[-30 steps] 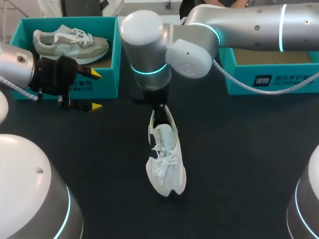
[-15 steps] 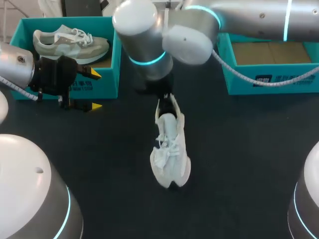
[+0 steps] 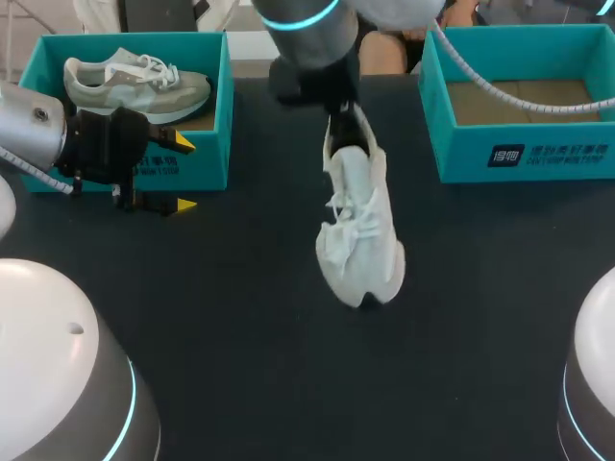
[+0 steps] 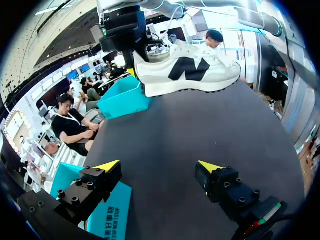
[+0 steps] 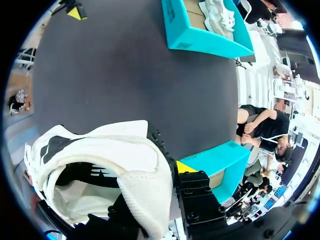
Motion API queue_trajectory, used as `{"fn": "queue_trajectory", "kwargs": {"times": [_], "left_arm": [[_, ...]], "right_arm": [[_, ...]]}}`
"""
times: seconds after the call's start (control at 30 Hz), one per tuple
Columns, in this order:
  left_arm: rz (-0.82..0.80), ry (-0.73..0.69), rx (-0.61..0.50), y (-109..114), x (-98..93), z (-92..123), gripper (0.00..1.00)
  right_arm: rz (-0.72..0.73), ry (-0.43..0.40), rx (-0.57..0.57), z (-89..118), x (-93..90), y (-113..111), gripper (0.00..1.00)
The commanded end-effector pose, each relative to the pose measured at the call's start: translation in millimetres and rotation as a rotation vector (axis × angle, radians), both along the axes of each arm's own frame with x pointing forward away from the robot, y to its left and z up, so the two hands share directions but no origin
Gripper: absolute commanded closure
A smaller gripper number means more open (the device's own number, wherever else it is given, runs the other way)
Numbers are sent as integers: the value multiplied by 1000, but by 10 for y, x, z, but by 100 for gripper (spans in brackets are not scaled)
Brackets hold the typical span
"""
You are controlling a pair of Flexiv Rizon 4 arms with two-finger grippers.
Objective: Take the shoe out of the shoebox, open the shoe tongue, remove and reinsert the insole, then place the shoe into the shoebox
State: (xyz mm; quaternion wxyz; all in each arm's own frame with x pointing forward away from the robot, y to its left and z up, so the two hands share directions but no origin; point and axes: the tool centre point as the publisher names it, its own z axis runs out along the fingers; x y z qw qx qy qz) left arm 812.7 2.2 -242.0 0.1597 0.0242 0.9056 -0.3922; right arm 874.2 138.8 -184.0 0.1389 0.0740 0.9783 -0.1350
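The right fingers (image 5: 186, 167) grip the white shoe (image 3: 357, 226) at its heel and hold it clear of the surface (image 3: 240, 336), near the empty box (image 3: 519, 158), on its left. This looks like the last step, taking the shoe to the box. The next move calls for lifting it over the box's wall, then lowering it inside before letting go. The left fingers (image 3: 183, 143) stand open and empty, well left of the box.

Head camera above table (image 3: 221, 317), looking down; wrist cameras close; all share shoe (image 3: 363, 216).
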Motion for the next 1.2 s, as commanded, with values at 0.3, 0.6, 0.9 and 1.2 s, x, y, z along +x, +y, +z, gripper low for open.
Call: {"fn": "queue_trajectory", "kwargs": {"times": [0.3, 0.6, 0.9, 1.2], "left_arm": [[2, 0, 4, -5, -9, 3, 0], [2, 0, 4, -5, -9, 3, 0], [2, 0, 4, -5, -9, 3, 0], [2, 0, 4, -5, -9, 3, 0]], "right_arm": [[-7, -18, 3, 276, 72, -78, 100], [-7, -18, 3, 276, 72, -78, 100], [0, -18, 8, 317, 163, -168, 100], [24, 19, 10, 453, 549, -822, 100]]}}
